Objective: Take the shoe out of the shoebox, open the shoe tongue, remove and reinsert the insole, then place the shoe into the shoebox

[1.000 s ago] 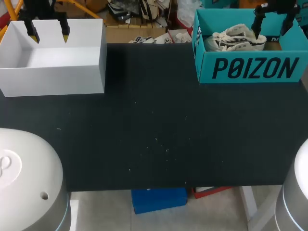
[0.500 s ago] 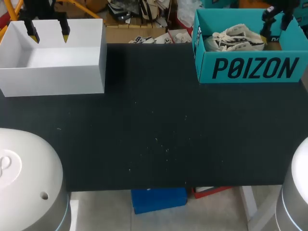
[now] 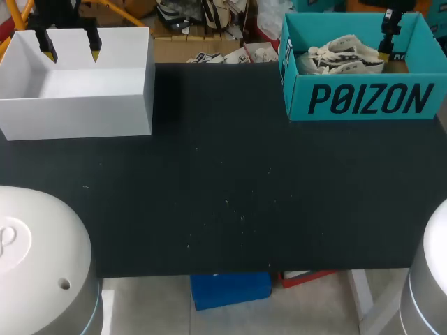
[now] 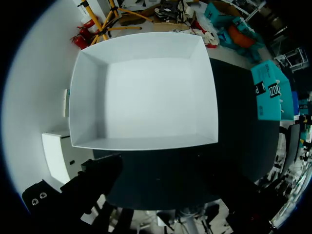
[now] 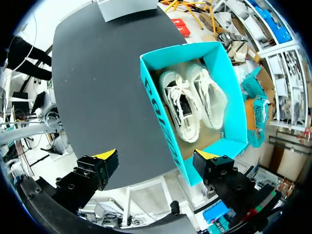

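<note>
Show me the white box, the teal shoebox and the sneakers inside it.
white box [image 3: 78, 112], head view, its front wall.
teal shoebox [image 3: 363, 99], head view, its printed front wall.
white sneakers [image 5: 210, 97], right wrist view, laces of one shoe.

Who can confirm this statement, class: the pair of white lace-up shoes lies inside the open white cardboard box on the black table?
Not quite. The pair of white lace-up shoes lies inside the open teal cardboard shoebox on the black table; the right wrist view shows it. The white cardboard box holds nothing.
</note>
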`<state>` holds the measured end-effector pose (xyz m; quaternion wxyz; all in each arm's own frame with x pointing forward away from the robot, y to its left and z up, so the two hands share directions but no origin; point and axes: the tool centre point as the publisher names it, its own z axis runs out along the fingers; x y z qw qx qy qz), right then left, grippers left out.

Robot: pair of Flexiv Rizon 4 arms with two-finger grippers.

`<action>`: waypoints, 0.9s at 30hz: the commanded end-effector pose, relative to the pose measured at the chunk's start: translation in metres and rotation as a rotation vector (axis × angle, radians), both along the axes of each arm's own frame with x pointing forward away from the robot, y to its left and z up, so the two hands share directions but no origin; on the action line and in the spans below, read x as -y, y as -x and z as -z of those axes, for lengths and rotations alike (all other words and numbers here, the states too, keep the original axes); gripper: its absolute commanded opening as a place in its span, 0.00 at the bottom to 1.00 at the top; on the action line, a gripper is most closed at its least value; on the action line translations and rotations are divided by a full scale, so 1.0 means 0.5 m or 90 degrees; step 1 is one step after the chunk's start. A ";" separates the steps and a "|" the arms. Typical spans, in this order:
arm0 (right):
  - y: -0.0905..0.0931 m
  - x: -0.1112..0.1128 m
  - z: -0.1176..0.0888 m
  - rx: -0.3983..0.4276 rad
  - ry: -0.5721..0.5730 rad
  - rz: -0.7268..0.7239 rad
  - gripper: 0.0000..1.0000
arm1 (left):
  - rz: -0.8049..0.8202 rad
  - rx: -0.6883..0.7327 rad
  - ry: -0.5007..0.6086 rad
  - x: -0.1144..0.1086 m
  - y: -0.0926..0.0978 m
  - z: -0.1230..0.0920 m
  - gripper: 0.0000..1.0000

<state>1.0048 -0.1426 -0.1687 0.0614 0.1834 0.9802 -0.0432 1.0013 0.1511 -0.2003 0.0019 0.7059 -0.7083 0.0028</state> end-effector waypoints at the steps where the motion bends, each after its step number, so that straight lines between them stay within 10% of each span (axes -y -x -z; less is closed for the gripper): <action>1: 0.005 0.005 0.002 0.006 0.016 -0.266 1.00 | -0.001 -0.001 -0.002 0.001 0.001 -0.001 1.00; 15: -0.098 -0.016 0.053 -0.024 -0.016 -0.317 1.00 | -0.001 -0.001 -0.002 0.001 0.001 -0.001 1.00; 17: -0.115 -0.020 0.059 -0.027 -0.015 -0.320 0.88 | -0.001 -0.001 -0.002 0.001 0.001 -0.001 1.00; 22: -0.159 -0.026 0.081 -0.038 -0.011 -0.324 1.00 | -0.001 -0.001 -0.002 0.001 0.001 -0.001 1.00; 27: -0.201 -0.027 0.116 -0.047 0.001 -0.317 0.82 | -0.001 -0.001 -0.002 0.001 0.001 -0.001 1.00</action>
